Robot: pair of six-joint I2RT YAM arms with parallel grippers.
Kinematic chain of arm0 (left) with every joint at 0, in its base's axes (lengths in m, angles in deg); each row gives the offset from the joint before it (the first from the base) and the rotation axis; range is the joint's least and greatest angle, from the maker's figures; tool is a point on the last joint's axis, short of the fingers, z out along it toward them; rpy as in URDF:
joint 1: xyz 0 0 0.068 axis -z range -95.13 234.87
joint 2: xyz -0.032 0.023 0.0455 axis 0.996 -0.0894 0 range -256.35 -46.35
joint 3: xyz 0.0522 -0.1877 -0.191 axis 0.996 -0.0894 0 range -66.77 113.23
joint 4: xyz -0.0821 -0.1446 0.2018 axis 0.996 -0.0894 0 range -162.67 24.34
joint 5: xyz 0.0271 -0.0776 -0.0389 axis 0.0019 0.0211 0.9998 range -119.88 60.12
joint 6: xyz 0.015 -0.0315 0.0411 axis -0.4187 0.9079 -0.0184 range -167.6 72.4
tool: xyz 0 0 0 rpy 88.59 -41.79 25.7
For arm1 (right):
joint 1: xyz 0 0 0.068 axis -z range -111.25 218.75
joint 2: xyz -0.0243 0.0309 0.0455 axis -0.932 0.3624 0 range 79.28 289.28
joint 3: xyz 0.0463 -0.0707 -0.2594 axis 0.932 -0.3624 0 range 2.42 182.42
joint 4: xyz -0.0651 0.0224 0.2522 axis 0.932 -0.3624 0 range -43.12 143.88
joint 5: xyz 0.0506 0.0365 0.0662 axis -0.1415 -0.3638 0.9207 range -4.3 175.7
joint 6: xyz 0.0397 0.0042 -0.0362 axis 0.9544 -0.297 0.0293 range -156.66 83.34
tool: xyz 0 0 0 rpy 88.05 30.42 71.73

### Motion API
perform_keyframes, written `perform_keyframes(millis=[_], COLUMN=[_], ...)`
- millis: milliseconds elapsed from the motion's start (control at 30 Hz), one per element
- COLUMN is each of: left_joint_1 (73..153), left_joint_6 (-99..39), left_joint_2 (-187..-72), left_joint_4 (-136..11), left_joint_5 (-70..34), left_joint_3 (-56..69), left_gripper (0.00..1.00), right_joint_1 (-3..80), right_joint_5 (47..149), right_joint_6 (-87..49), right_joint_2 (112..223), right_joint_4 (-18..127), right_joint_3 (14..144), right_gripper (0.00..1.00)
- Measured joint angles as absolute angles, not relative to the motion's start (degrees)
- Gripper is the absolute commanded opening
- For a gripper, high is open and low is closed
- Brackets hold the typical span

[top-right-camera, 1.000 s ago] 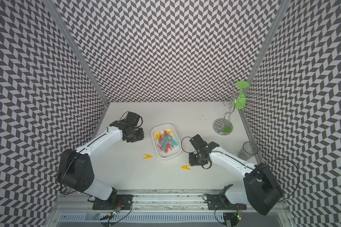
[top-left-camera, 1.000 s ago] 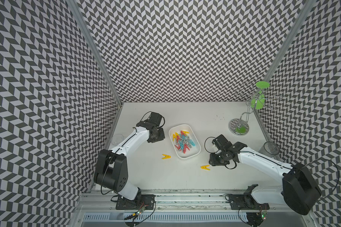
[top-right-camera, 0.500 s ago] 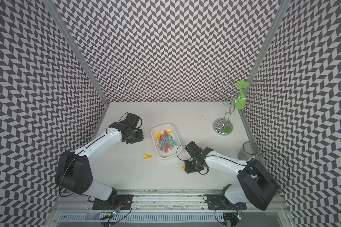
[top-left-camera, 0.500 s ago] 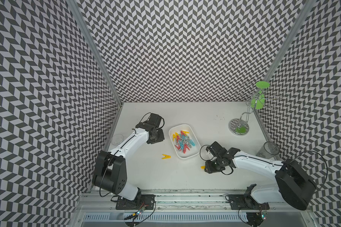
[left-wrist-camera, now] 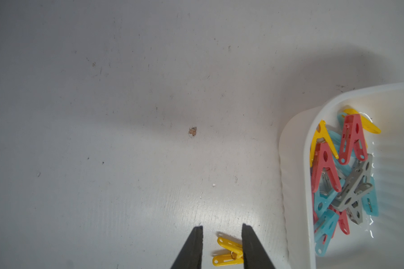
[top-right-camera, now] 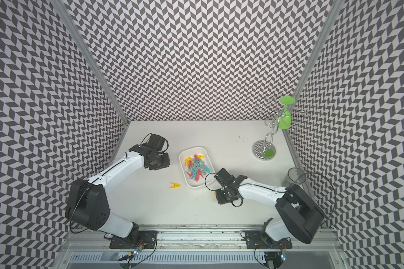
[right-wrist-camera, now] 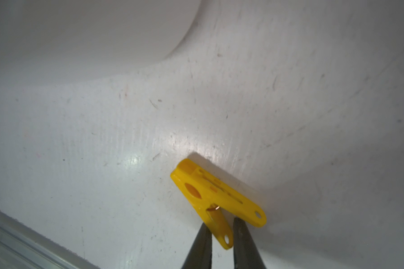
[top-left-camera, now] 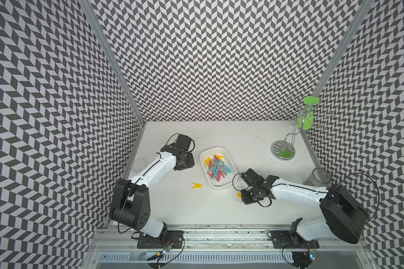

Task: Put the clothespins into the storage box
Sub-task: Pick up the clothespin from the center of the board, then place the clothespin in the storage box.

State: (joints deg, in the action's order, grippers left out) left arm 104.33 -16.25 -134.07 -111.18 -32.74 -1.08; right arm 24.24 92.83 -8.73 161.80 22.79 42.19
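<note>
Neatly, tapered right pincer (right-wrist-camera: 221,221) pinches glossy yellow clothespin (right-wrist-camera: 210,193).

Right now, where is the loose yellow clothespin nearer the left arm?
In both top views the yellow clothespin lies on the table, just left of the white box's near corner.

Far table (top-left-camera: 219,135) open — clear path over box (top-left-camera: 220,183). Near-centre strip free save one pin (top-left-camera: 196,185); right arm (top-left-camera: 294,193) low beside box's near-right corner. Rack (top-left-camera: 276,149), cup (top-left-camera: 318,180) crowd right edge; second cup (top-left-camera: 139,165) at left wall.
</note>
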Motion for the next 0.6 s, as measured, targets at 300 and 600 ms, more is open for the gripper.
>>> perform_keyframes(millis=[300,600], left_joint_1=[104.3,104.3], left_joint_6=[-16.5,-16.7], left_joint_2=[-134.1,-133.0], left_joint_4=[-111.4,-112.0], left_joint_5=[-33.1,-33.1], left_joint_3=[-1.1,-4.2], left_gripper=[0.33,0.33], right_joint_1=[24.4,30.9], right_joint_5=[87.5,83.5], right_joint_6=[-8.6,-11.4], right_joint_2=[161.8,161.4], right_joint_4=[19.3,15.1], right_joint_3=[45.2,58.1], right_gripper=[0.06,0.06])
